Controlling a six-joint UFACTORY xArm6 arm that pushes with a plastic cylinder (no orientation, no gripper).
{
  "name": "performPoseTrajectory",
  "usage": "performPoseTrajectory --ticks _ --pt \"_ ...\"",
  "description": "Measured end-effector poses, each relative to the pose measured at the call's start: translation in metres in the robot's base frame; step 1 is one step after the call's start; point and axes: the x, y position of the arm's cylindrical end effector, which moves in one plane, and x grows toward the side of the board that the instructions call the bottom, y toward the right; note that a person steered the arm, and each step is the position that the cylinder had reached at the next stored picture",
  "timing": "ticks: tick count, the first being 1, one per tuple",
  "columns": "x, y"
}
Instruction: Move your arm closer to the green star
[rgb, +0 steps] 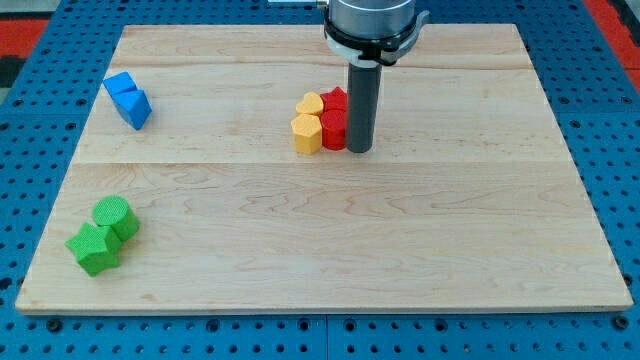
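The green star (93, 247) lies near the view's bottom left corner of the wooden board (330, 250). A green cylinder (115, 217) touches it on its upper right. My tip (359, 149) is near the board's middle top, far to the right of and above the green star. The tip stands against the right side of a red block (334, 130).
Two red blocks (335, 101) and two yellow blocks (307, 131), one a heart (309, 103), form a cluster just left of my tip. Two blue blocks (128, 99) lie at the view's top left. Blue pegboard surrounds the board.
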Motion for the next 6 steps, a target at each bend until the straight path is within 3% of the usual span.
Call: performPoseTrajectory --ticks 1,2,4,5,6 --pt "0.008 0.001" --pt "0.084 -0.016" --pt "0.200 -0.172" --pt "0.200 -0.220" --pt "0.200 -0.306"
